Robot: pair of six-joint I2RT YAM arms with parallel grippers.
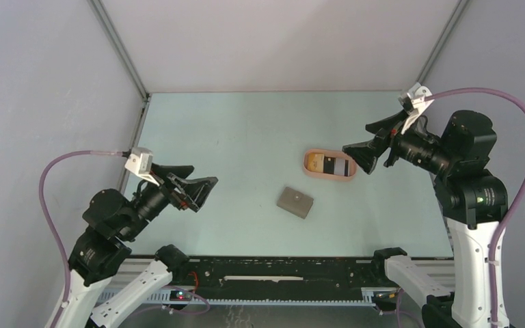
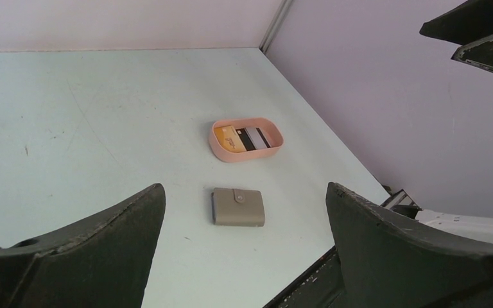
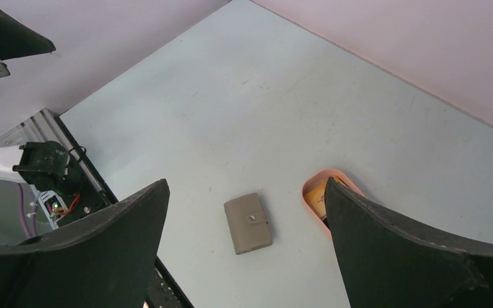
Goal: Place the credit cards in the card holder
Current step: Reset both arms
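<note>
Grey holder (image 1: 295,202) lies closed mid-table; cards (image 1: 329,165) sit in peach tray (image 1: 305,165) just beside it. We keep left gripper (image 1: 202,186) and right gripper (image 1: 359,147) spread wide, empty, raised. Holder likely needs opening first.

Credit cards (image 1: 328,164) in the tray, card holder (image 1: 295,202) shut on the tabletop (image 1: 232,137)

The cards lie flat, side by side, inside a peach oval tray (image 2: 244,156): an orange-yellow card (image 2: 229,138) and, next to it, a dark card (image 2: 257,137) with pale stripes. The grey card holder lies flat and folded closed, snap tab on top, slightly askew, near the tray but apart from it.
</note>
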